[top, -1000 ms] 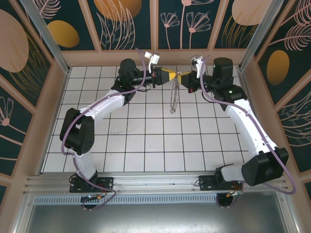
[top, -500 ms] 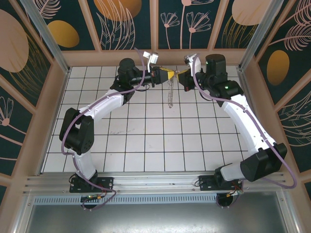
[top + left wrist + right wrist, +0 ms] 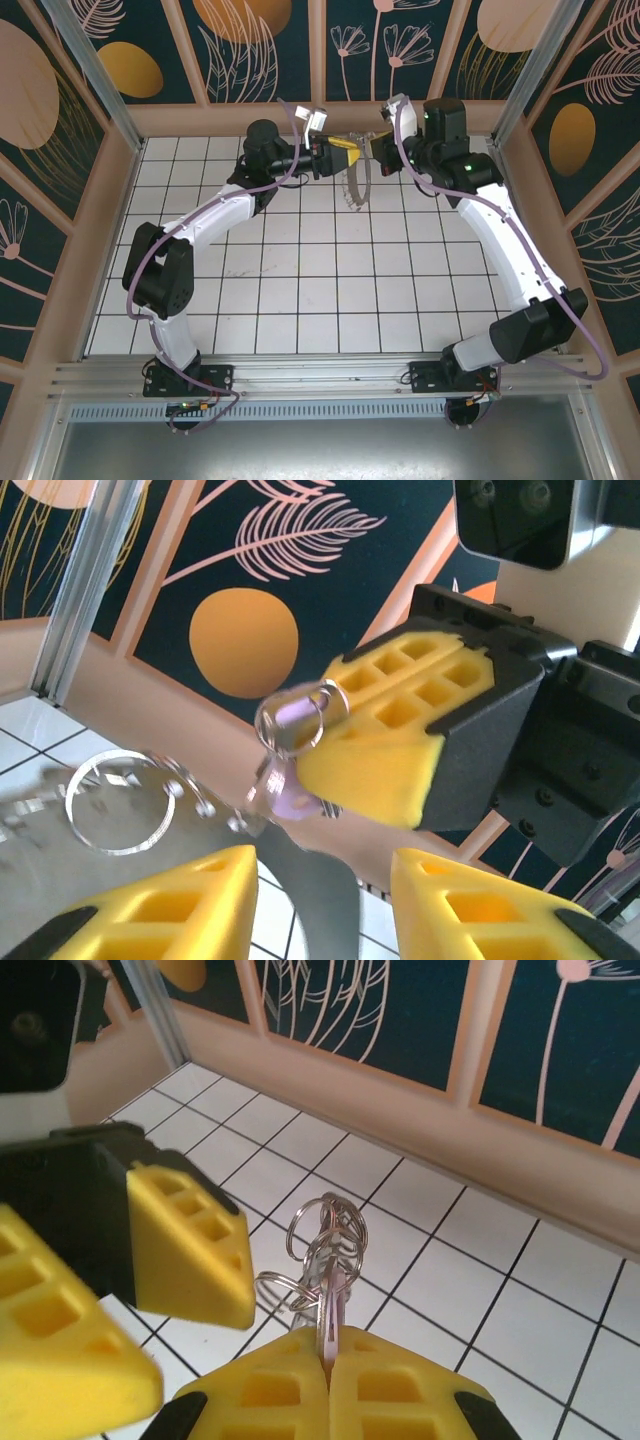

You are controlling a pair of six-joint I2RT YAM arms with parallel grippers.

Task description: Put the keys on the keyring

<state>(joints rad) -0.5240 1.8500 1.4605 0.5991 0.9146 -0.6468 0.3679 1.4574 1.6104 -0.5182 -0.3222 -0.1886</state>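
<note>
The white tiled tabletop [image 3: 300, 290] lies well below both grippers, which meet in the air near the back wall [image 3: 330, 115]. The left arm [image 3: 200, 230] and right arm [image 3: 500, 230] reach toward each other, and their tips come close together.

The left gripper [image 3: 343, 153] has its yellow fingers [image 3: 180, 900] spread apart. They clamp nothing. A blurred grey band passes through the gap between them.

The right gripper [image 3: 325, 1345] faces it from just ahead. Its two yellow pads [image 3: 400, 740] are pressed together on the key [image 3: 330, 1305], which they pinch by its pale lilac tag. The rest of the key stands out past the right gripper's fingertips toward the left gripper.

The keyring [image 3: 352, 188] hangs in the air directly beneath the spot where the two grippers meet. It is seen nearly edge-on, with small pieces fringing its rim. It hangs from the key in the right gripper.

A cluster of small silvery split rings [image 3: 325, 1225] sits at the far end of the key. It is just beyond the right gripper's tips and beside the nearer finger [image 3: 190, 1250] of the left gripper.
</note>
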